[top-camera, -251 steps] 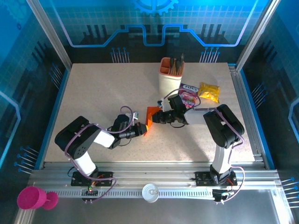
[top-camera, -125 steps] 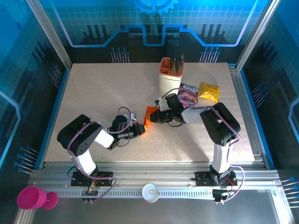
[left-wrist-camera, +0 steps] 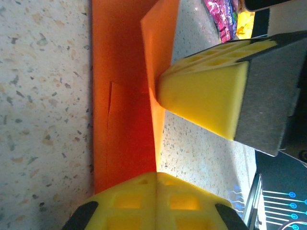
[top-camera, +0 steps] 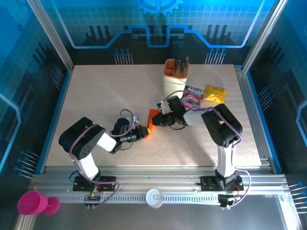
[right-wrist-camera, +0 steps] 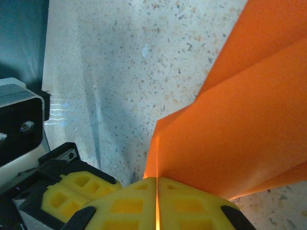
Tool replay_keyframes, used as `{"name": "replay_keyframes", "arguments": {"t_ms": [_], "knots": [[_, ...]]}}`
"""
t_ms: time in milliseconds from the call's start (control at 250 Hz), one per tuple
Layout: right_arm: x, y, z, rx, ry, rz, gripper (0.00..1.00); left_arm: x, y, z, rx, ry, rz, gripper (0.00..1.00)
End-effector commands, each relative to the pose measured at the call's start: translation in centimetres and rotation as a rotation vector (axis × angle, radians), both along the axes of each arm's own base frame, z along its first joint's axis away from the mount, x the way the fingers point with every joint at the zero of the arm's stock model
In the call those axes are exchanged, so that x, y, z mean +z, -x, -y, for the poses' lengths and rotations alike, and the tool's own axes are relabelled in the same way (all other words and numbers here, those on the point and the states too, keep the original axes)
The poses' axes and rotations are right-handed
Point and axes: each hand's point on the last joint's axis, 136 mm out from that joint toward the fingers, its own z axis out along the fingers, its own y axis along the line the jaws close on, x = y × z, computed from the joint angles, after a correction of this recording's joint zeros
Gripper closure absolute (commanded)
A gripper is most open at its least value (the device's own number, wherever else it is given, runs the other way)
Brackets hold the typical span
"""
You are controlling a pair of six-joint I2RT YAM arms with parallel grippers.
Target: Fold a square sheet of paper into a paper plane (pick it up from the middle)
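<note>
Orange square sheet of paper (top-camera: pixel 152 121), part-folded, is clamped between left gripper (left-wrist-camera: pixel 156 187) and right gripper (right-wrist-camera: pixel 157 189) close together, likely steadying a crease.

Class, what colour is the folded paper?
The paper is plain bright orange, clearest in the right wrist view.

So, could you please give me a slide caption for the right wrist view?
Right pincer shut on the folded orange paper, speckled table behind.
</note>
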Motion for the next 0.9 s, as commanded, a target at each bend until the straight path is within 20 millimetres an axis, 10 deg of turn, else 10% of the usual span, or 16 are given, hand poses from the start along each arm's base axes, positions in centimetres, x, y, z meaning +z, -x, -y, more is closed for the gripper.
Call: {"name": "replay_keyframes", "arguments": {"t_ms": [0,184,527,895], "knots": [[-0.2,-0.2,-1.0,0.013,-0.013,-0.004,0.9,0.1,0.1,-0.1,-0.012,0.016,-0.001,1.0],[-0.7,-0.5,-1.1,0.003,-0.008,-0.013,0.9,0.5,0.0,0.0,-0.012,0.021,0.003,1.0],[-2.2,-0.5,-0.7,-0.016,0.023,-0.047,0.92,1.8,-0.2,-1.0,0.016,-0.026,0.041,0.45],[-2.5,-0.5,-0.8,-0.021,0.015,-0.056,0.91,2.2,1.0,-1.9,-0.074,-0.498,0.197,0.41]]}}
